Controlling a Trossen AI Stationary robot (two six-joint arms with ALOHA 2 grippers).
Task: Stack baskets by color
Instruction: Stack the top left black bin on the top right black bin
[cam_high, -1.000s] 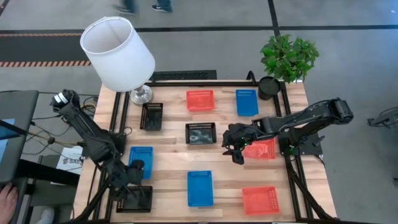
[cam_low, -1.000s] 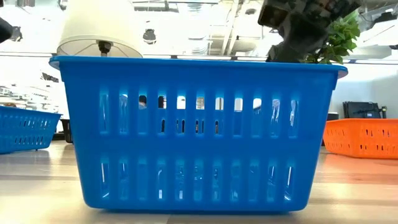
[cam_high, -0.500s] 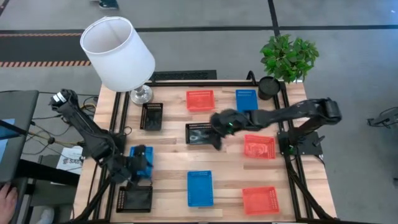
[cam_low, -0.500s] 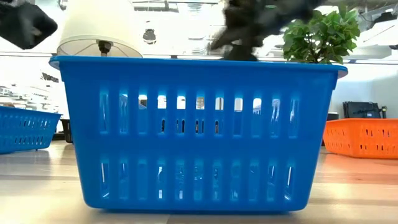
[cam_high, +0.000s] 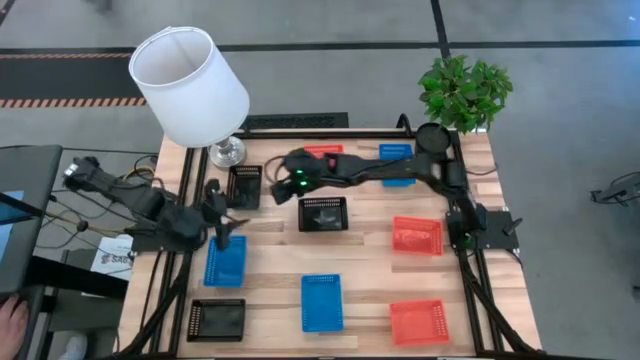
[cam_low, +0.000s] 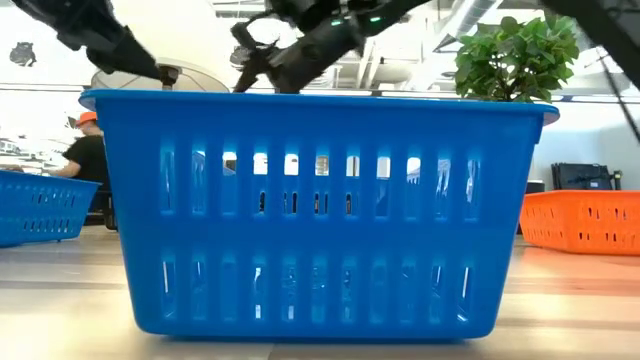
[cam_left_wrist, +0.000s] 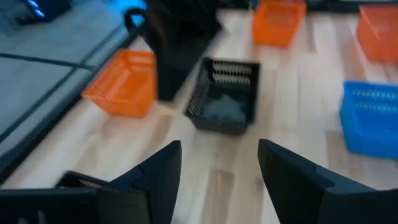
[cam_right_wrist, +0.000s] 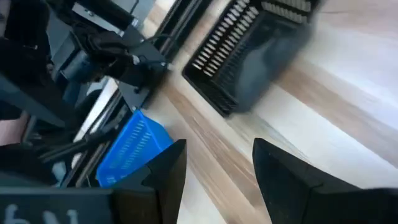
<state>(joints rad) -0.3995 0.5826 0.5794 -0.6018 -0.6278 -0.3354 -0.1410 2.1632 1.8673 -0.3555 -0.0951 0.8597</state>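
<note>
Tools empty, parted; right tool (cam_high: 283, 186) beside black basket (cam_high: 245, 186).

Overhead: nine baskets lie scattered on a wooden bench (cam_high: 365, 290). The right gripper (cam_high: 283, 185) reaches beside a black basket (cam_high: 244, 186); the left gripper (cam_high: 222, 220) hovers above a blue basket (cam_high: 225, 262).

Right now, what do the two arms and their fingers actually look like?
Both arms are dark, slim and jointed. The right arm shows small green lights near its wrist. The left arm has a pale fitting at its base end, with loose cables beside it. Each wrist view shows two black, blunt, wedge-shaped fingers, matte and unmarked.
</note>
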